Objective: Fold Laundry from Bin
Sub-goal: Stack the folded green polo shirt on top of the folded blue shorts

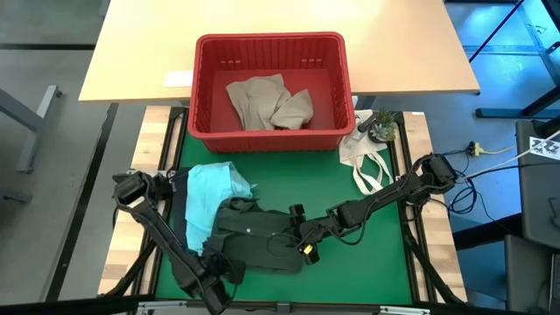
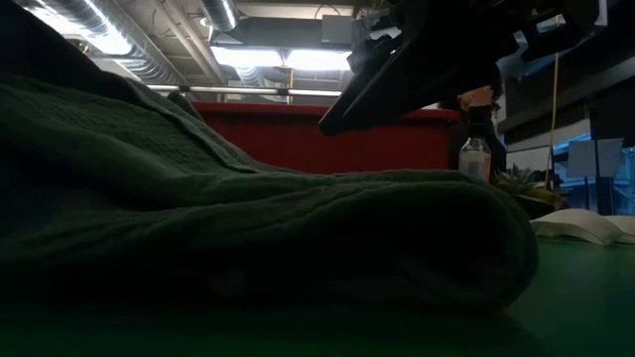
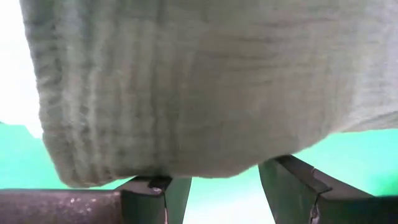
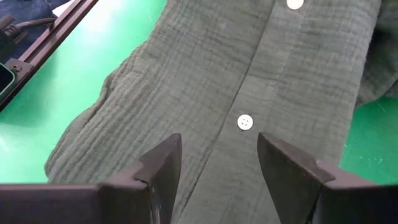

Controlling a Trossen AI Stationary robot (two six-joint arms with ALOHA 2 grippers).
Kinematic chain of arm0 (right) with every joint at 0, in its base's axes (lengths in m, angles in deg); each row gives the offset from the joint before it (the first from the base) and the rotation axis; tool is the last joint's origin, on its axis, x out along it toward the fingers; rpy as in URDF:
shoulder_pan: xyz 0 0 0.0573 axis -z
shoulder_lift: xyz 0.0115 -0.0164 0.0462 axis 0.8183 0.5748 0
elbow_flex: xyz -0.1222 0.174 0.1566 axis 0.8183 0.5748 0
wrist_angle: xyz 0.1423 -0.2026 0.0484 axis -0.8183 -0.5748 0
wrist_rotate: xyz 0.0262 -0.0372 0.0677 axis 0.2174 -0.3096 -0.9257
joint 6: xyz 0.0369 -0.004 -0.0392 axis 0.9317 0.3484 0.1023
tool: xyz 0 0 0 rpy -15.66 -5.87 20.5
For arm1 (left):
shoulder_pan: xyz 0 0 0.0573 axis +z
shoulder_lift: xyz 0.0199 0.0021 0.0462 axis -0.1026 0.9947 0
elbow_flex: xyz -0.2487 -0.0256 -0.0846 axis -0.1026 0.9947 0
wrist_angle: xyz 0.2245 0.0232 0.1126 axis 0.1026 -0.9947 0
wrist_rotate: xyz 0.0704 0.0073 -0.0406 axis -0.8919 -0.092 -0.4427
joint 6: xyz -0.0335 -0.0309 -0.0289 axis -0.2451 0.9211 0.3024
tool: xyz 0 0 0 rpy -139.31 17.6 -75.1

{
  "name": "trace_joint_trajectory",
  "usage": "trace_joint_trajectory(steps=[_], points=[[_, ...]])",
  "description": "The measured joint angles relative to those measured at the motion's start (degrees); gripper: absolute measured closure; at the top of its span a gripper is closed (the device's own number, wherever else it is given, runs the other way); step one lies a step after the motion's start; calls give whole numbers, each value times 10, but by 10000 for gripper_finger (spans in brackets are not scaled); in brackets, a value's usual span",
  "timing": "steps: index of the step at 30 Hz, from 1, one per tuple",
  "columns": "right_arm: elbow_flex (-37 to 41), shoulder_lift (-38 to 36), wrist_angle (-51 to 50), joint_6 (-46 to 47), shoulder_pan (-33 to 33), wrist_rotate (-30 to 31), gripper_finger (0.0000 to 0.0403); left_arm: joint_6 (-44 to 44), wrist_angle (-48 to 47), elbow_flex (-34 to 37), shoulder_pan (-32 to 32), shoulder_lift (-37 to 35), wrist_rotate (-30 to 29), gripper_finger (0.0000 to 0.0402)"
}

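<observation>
1. Right gripper (image 4: 214,168) hovered spread over the buttoned front of the dark olive garment (image 1: 258,236), which lay bunched on the green mat (image 1: 367,262) near its front edge; the jaws held nothing
2. Left gripper (image 3: 214,186) stood spread at that garment's hem near the mat's front-left corner
3. Being crinkled cloth, it looked soft, light and floppy; an edge or corner seemed the best hold
4. Garments counted: one olive, one teal garment (image 1: 210,197) beside it, one dark navy garment left of the teal one, one beige garment (image 1: 267,101) inside the red bin (image 1: 271,136)
</observation>
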Motion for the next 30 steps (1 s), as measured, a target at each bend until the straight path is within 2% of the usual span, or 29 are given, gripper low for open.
trace_joint_trajectory(steps=[8, 12, 15, 27, 30], points=[[0, 0, 0, 0, 0, 0, 194, 0, 14, 0, -10, 0, -68, 229], [0, 0, 0, 0, 0, 0, 194, 2, 10, 0, -5, 0, -76, 229], [0, 0, 0, 0, 0, 0, 194, 2, 11, 0, -3, 0, -104, 229], [0, 0, 0, 0, 0, 0, 194, 3, 22, 0, -10, 0, -117, 229], [0, 0, 0, 0, 0, 0, 194, 3, 29, 0, -19, 0, -137, 229]])
